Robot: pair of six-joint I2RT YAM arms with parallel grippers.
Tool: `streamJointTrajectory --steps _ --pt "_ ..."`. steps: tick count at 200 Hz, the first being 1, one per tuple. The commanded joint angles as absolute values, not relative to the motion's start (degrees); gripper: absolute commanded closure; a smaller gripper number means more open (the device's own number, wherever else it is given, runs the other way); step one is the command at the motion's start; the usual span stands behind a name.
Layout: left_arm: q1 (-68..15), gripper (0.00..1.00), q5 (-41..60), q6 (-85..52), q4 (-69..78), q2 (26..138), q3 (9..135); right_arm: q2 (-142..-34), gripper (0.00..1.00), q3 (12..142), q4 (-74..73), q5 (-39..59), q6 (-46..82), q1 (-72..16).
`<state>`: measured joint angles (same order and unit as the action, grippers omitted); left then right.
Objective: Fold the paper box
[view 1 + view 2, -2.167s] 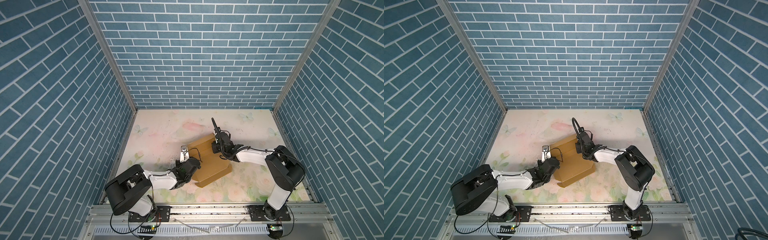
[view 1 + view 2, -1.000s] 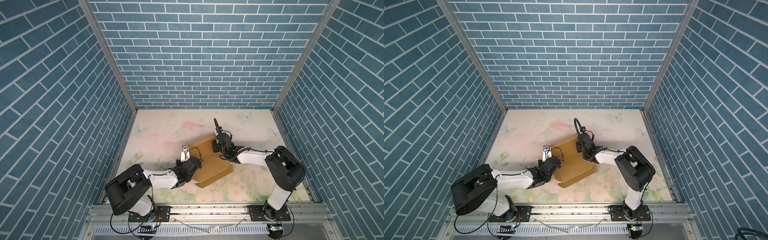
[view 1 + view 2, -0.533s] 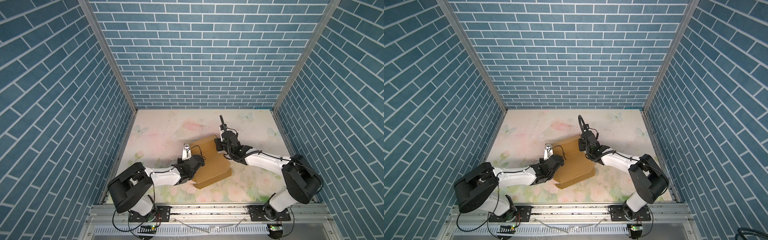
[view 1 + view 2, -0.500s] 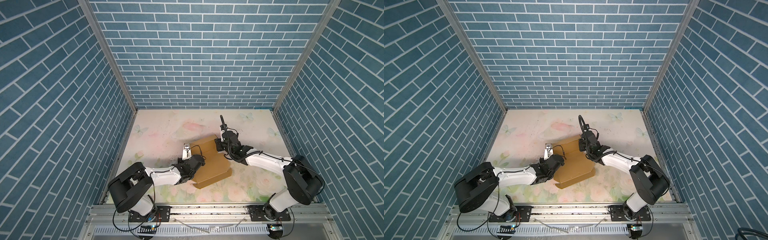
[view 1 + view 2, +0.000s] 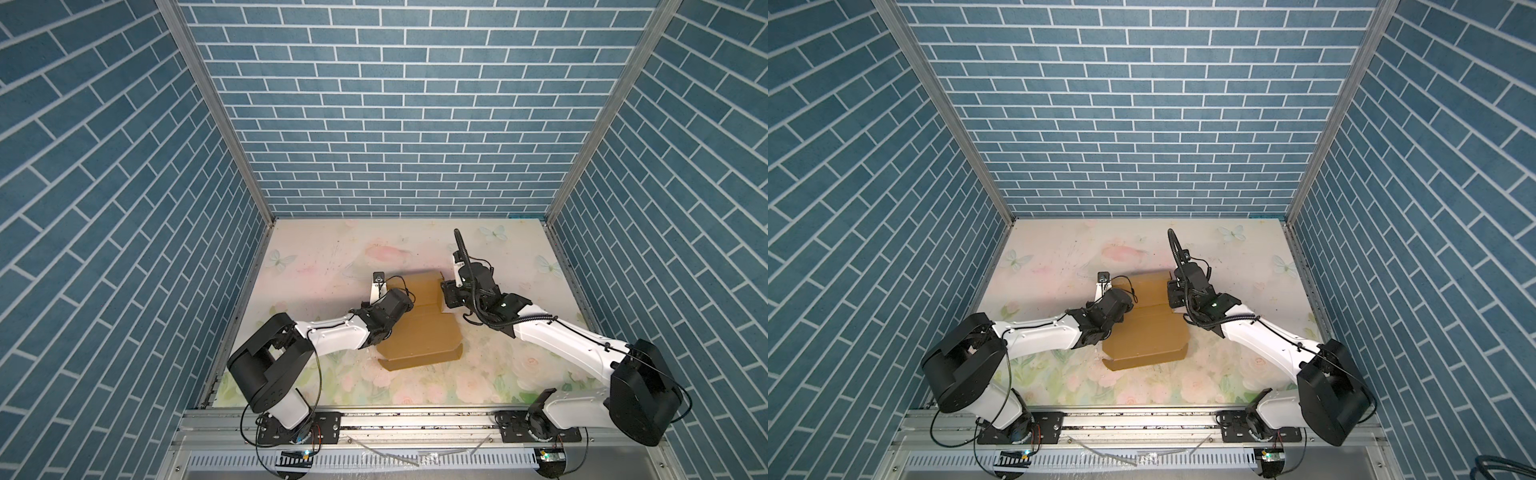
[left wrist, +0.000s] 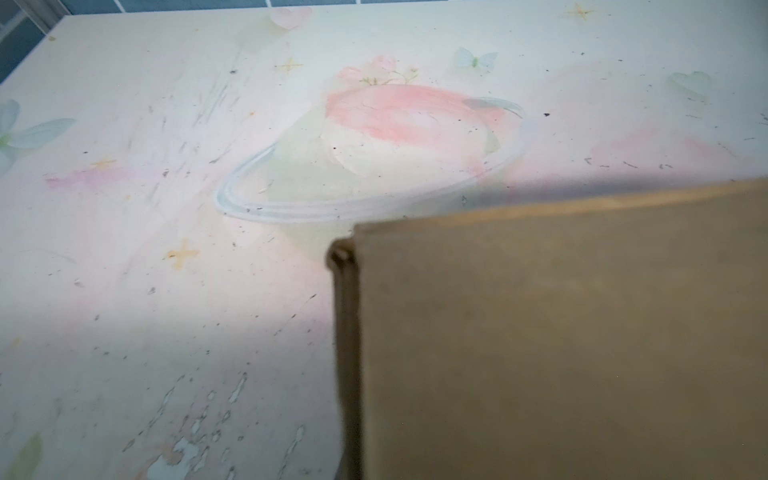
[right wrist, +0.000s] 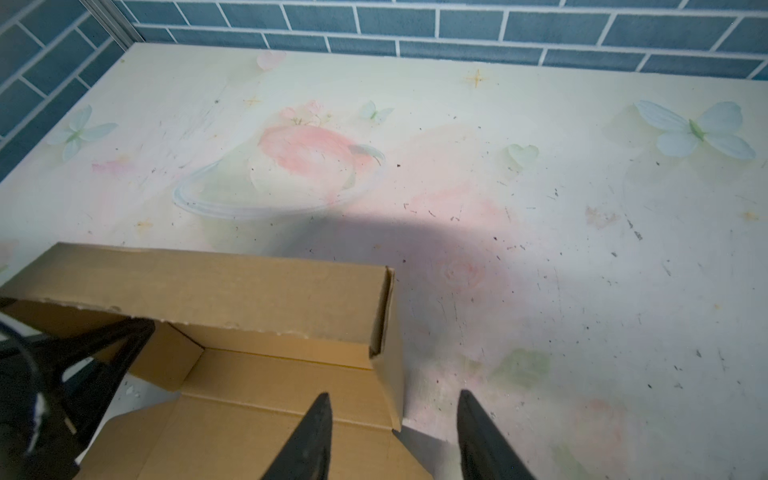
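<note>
Plain brown paper box [image 5: 419, 332] on mid-counter [image 5: 328, 253], part-folded, back wall up. At its right edge, right tool [image 7: 392, 397] with jaws apart, astride the side wall, not touching it. At its left wall, left tool [image 7: 120, 336] closed; hold on cardboard unclear.

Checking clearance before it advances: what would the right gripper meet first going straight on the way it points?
Probably the cardboard box: its side wall stands between the right gripper's open fingers. Depth is unclear.
</note>
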<state>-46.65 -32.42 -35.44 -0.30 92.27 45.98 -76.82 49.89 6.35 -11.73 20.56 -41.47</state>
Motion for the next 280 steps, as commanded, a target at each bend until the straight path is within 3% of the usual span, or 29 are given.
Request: streamJointTrajectory --steps 1,57,280 --pt "-45.4 1.00 -24.6 -32.5 -7.1 94.9 47.8 -76.4 0.51 53.9 11.5 -9.9 19.2 -40.6" --pt "-43.1 1.00 -16.6 -29.1 -12.3 98.2 53.5 -78.8 0.51 58.7 15.1 -5.8 17.4 -38.7" --pt "-38.5 1.00 -0.3 -19.9 -38.9 114.1 74.6 -88.3 0.51 66.1 16.2 8.7 17.4 -28.9"
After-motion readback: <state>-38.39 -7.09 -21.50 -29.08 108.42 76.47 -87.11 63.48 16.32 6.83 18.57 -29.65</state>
